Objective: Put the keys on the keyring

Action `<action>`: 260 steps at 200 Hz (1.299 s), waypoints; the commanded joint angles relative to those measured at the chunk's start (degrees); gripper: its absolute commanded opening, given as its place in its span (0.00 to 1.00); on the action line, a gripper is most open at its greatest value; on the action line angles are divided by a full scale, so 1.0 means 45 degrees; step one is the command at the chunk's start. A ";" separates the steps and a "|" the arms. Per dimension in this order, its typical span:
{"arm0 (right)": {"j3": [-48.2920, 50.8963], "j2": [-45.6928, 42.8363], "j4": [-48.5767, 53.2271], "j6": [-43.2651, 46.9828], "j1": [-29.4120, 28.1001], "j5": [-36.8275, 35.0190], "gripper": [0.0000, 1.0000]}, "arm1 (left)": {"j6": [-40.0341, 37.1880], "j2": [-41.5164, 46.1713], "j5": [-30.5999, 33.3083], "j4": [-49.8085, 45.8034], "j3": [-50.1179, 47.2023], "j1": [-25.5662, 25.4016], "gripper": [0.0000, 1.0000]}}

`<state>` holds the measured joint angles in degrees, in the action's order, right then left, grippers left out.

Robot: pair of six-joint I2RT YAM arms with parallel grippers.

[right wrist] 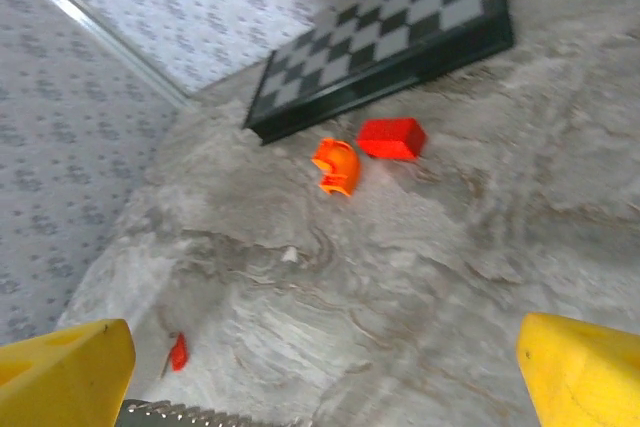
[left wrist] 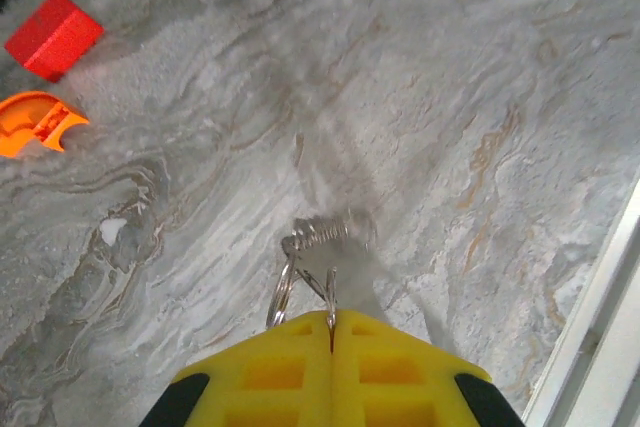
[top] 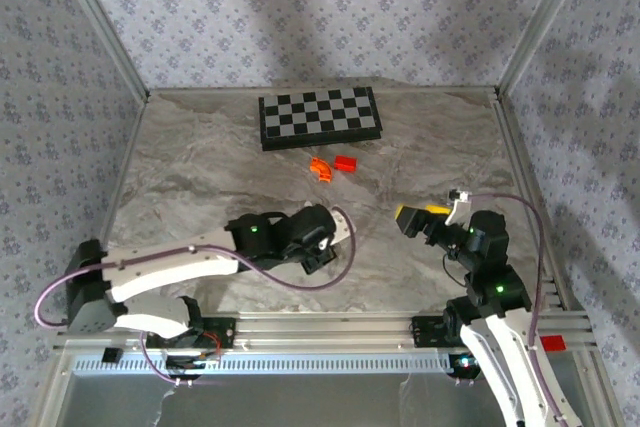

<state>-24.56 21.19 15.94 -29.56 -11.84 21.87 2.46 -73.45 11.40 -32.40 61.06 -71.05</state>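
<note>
Left wrist: fingers (left wrist: 262,372) pinch the keyring (left wrist: 322,230).

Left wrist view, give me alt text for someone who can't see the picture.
The yellow left gripper, shut, pinches a thin silvery keyring that reaches out over a grey marbled table. At the upper left lie a red block and an orange curved piece, well apart from the keyring.

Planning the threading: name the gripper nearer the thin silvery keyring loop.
Left gripper: its fingers pinch the thin silvery keyring loop; the right gripper hangs open, off to its right.
</note>
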 commanded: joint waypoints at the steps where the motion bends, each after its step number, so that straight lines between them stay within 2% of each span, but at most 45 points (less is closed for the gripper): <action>1: 0.0178 -0.0304 -0.1825 0.0242 -0.0392 0.1324 1.00 | -0.0545 0.1366 -0.1352 0.2030 -0.0514 0.0187 0.00; 37: 0.0450 -0.0549 -0.3945 0.0572 -0.1811 0.2089 0.97 | -0.0654 0.3020 -0.2356 0.3648 -0.1400 0.0781 0.00; 60: 0.0561 -0.0555 -0.5061 0.1431 -0.3422 0.2377 0.93 | -0.0551 0.3983 -0.3095 0.4871 -0.2031 0.1141 0.00; 87: 0.0517 -0.0500 -0.5775 0.2832 -0.5425 0.2183 0.84 | -0.0517 0.5078 -0.4473 0.6682 -0.2961 0.1478 0.00; 111: 0.0254 -0.0321 -0.5797 0.4263 -0.6759 0.1978 0.72 | -0.0651 0.5573 -0.5611 0.7435 -0.3292 0.1608 0.00; 130: -0.0047 -0.0121 -0.5569 0.5319 -0.7589 0.1798 0.64 | -0.0919 0.5644 -0.6302 0.7538 -0.3278 0.1608 0.00; 168: -0.0897 0.0170 -0.4251 0.7292 -0.8843 0.1129 0.52 | -0.1302 0.5636 -0.6622 0.7209 -0.3176 0.1608 0.00; 199: -0.1181 0.0516 -0.3976 0.8059 -0.9495 0.0818 0.44 | -0.1474 0.5696 -0.6933 0.6901 -0.3036 0.1611 0.00; 219: -0.1285 0.0820 -0.3987 0.8425 -0.9911 0.0347 0.35 | -0.1468 0.5673 -0.7140 0.6811 -0.2982 0.1608 0.00; 260: -0.1447 0.1117 -0.4037 0.9328 -1.1026 -0.1746 0.37 | -0.1432 0.5634 -0.7491 0.6788 -0.3002 0.1608 0.00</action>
<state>-28.82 26.28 -2.22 8.19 -59.07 21.39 -3.25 -48.88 -19.51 -3.05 45.60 -64.07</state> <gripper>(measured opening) 0.364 0.043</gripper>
